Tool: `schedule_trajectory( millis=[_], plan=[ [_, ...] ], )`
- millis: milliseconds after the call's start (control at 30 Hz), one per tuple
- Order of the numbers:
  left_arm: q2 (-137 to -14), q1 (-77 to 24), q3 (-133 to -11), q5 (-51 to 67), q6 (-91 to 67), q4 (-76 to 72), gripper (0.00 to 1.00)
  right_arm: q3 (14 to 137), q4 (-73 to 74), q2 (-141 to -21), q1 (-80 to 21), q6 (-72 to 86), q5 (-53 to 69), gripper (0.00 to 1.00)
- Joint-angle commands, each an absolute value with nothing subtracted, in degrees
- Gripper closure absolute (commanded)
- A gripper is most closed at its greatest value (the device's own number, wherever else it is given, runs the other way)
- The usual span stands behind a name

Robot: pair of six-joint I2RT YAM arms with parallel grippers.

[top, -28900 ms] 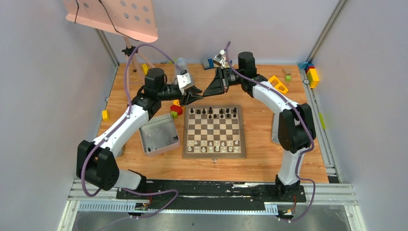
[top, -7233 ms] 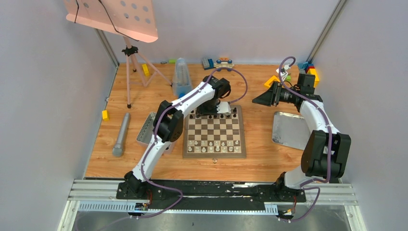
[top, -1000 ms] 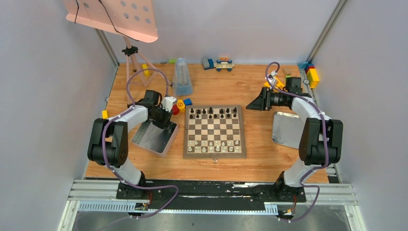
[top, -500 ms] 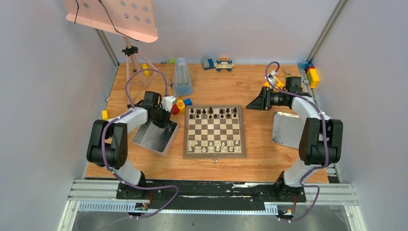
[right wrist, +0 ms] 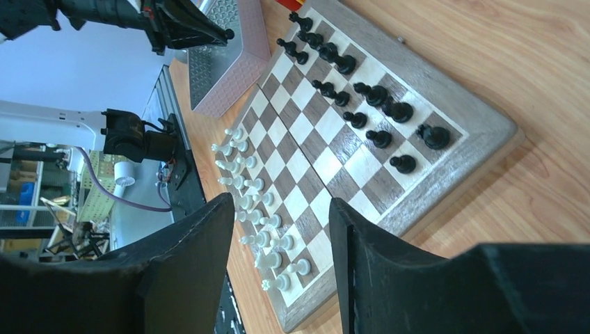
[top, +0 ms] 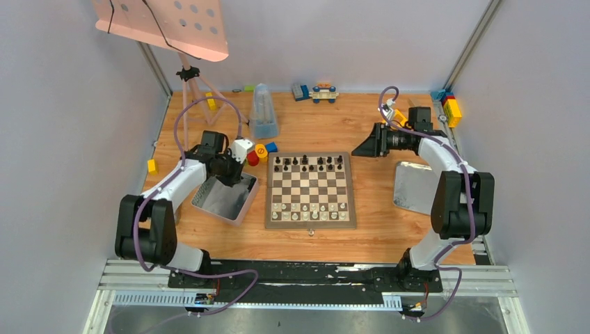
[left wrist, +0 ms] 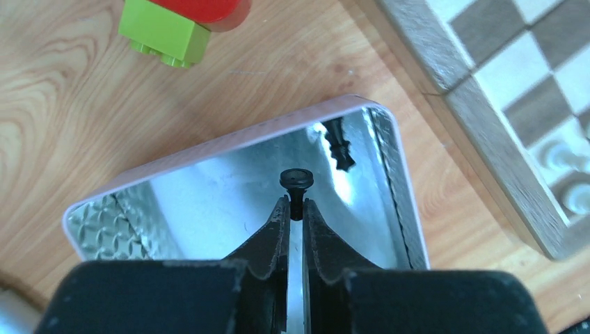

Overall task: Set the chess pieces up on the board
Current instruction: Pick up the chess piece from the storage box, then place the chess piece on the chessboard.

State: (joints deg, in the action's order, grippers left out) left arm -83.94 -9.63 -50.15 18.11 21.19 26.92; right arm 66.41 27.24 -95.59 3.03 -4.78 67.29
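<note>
The board (top: 309, 221) lies mid-table, with black chess pieces (top: 307, 163) on its far rows and white ones (top: 309, 211) on its near rows. My left gripper (top: 234, 175) reaches down into the grey tray (top: 209, 204) left of the board. In the left wrist view the left gripper (left wrist: 296, 206) is shut on the stem of a black piece (left wrist: 297, 180). A second dark piece shape (left wrist: 339, 144) shows at the tray wall. My right gripper (top: 361, 148) hangs open and empty beyond the board's far right corner. The right wrist view looks between the right gripper's (right wrist: 280, 203) fingers at the board (right wrist: 480, 132).
A flat metal tray (top: 416, 188) lies right of the board. Toy blocks (top: 261, 152) sit by the board's far left corner, a green one (left wrist: 164, 32) near the grey tray. A clear container (top: 262, 120), tripod (top: 186, 76) and more blocks (top: 451, 108) stand at the back.
The left gripper's jaws have closed on the black piece in the tray, and the left arm has shifted slightly. The right gripper has drifted a little toward the back.
</note>
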Motion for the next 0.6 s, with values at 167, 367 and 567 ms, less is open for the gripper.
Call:
schedule_trajectory(
  millis=[167,367,567],
  plan=[
    [-73.0,-15.6,-60.7,25.5,30.1,41.7,1.0,76.5,25.9,-95.2,-9.6,-4.9,67.2,0.44],
    [-72.3,-26.2,-67.8,26.0,29.9,43.1,1.0,83.5,24.3,-100.3,-19.1,-1.1,69.3,0.39],
    [-76.3,-33.2,-74.0,25.6,27.4,43.1,1.0,88.7,23.4,-104.8,-25.0,2.7,70.4,0.34]
  ],
)
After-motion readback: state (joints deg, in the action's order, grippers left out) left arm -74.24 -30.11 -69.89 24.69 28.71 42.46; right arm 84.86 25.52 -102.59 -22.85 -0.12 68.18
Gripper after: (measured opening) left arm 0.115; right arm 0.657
